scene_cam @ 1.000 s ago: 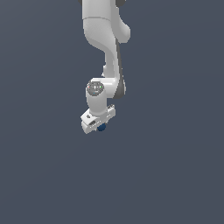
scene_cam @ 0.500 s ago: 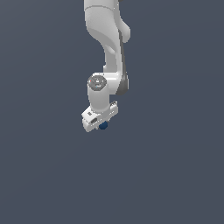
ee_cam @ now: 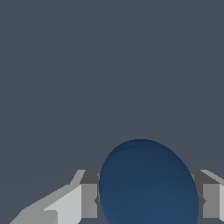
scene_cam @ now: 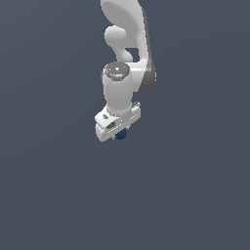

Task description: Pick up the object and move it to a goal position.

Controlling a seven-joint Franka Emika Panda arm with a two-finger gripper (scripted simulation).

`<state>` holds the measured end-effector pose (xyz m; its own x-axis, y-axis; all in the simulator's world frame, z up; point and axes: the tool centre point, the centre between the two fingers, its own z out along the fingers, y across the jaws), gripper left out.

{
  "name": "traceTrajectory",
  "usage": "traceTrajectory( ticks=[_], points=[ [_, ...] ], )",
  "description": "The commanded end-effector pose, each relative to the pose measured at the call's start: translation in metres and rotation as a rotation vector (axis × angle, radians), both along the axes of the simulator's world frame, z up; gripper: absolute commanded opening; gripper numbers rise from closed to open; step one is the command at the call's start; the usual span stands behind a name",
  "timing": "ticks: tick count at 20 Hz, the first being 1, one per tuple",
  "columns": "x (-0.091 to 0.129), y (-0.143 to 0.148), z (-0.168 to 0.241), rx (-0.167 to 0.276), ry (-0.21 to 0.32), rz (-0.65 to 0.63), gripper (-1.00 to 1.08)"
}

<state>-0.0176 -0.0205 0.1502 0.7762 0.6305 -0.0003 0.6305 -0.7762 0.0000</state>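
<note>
- Claw point(scene_cam: 120, 134) clamped narrow on the ball point(scene_cam: 121, 134), pointing downward at the end of the arm point(scene_cam: 122, 73).
- Ball: one only, dark blue, smooth, held between the two fingers point(ee_cam: 83, 199), one finger pressed against each side in the wrist view.
- In the exterior view only a small part of the ball peeking out beneath the white claw body, much narrower than that body.
- In the wrist view the ball point(ee_cam: 148, 183) large and close, covering the gap between the fingers, with a faint darker arc near its upper edge.
- Fingers counted: two, grey and white, flat-faced, each showing beside the ball.
- No writing, brand or label readable on claw, ball or arm; only a round grey speckled cap point(scene_cam: 116, 72) on the joint above the claw.
- Arm: one, white with a darker grey band at the wrist joint, rising from the claw to the upper edge of the exterior view.
- Around and below the claw, plain dark grey-blue ground point(scene_cam: 58, 195) with no seam or edge; cannot tell whether bench surface or background, nor how high the claw hangs over it.
</note>
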Motion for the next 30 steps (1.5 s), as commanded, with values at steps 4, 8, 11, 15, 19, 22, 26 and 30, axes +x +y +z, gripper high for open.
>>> traceTrajectory(
  ticks=[4,8,11,15,19,22,26,30],
  points=[
    [0.015,0.022,0.058,0.000,-0.001,0.000,-1.00],
    [0.027,0.037,0.098,0.000,-0.001,0.000,-1.00],
    [0.035,0.048,0.127,0.000,-0.001,0.000,-1.00],
    [0.047,0.062,0.162,0.001,0.000,0.000,-1.00],
    [0.056,0.073,0.192,0.001,0.000,0.000,-1.00],
    [0.063,0.080,0.211,0.001,0.000,0.000,-1.00],
    [0.069,0.086,0.229,0.001,0.000,-0.001,-1.00],
    [0.074,0.091,0.241,0.001,0.000,-0.001,-1.00]
  ],
)
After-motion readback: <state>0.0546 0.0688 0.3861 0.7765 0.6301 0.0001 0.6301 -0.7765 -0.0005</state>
